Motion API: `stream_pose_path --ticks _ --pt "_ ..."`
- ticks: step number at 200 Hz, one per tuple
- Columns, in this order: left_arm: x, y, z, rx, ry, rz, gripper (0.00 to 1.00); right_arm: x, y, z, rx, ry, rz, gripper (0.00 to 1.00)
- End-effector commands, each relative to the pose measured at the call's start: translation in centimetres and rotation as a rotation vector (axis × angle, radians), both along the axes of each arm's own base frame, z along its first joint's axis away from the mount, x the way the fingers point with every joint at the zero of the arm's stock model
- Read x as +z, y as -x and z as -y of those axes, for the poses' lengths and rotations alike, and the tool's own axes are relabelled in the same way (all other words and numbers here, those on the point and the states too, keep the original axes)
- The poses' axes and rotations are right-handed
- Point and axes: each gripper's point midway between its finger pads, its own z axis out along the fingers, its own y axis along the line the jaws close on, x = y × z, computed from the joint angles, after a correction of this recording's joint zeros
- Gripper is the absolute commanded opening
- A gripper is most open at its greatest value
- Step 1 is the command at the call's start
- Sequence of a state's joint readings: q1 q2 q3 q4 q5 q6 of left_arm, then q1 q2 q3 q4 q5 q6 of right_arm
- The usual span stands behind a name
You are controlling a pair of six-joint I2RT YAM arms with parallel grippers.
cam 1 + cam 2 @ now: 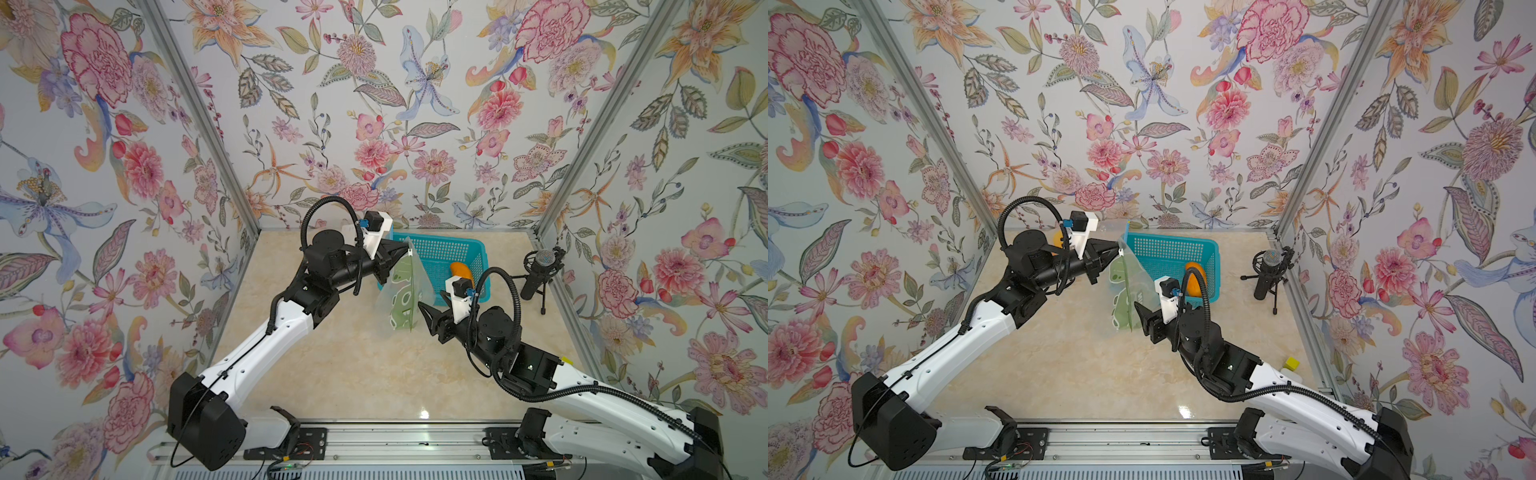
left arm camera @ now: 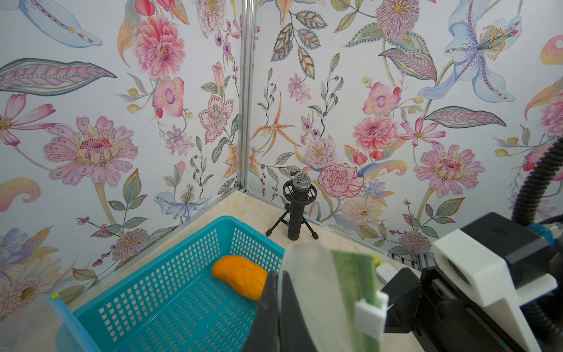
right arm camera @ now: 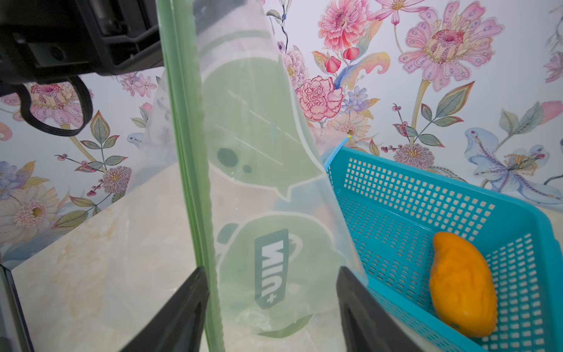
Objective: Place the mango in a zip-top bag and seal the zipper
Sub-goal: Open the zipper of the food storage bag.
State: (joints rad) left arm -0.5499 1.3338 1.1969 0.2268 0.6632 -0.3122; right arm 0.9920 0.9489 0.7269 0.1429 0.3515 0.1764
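There, the glossy marbled bench (image 1: pixel 332 374) bore a perforated teal plastic basket (image 1: pixel 440 249). The filmy green-printed zip-top bag (image 1: pixel 401 291) hung lengthwise downward, pinched by the left hand (image 1: pixel 405 250); the right hand (image 3: pixel 269 280) gaped astride its zipper edge. The smooth oblong mango (image 3: pixel 463 283) lay flat in the basket.

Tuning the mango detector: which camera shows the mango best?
Right wrist: the mango lies whole, large and unobstructed in the blue basket. Left wrist shows most of it, one end hidden behind the left gripper. In both top views it is small, partly covered by the right arm.
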Motion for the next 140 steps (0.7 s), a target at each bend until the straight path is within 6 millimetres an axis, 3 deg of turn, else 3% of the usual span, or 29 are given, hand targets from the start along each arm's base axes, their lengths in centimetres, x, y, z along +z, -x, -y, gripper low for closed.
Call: stream_pose_path --ticks 1,59,104,140 --pt "0.7 0.0 -0.2 0.018 0.023 0.014 0.0 3.8 -0.3 0.0 -0.017 -0.086 0.064 0.67" --pt "0.3 -0.2 -0.1 0.024 0.014 0.007 0.0 5.4 -0.9 -1.7 0.019 -0.104 0.069 0.66" --pt "0.2 -0.3 -0.2 0.033 0.011 0.007 0.0 4.9 -1.8 -2.9 0.007 -0.074 0.054 0.75" --pt "0.2 -0.4 -0.1 0.032 0.01 0.007 0.0 4.6 -2.1 -2.4 -0.02 -0.064 0.054 0.77"
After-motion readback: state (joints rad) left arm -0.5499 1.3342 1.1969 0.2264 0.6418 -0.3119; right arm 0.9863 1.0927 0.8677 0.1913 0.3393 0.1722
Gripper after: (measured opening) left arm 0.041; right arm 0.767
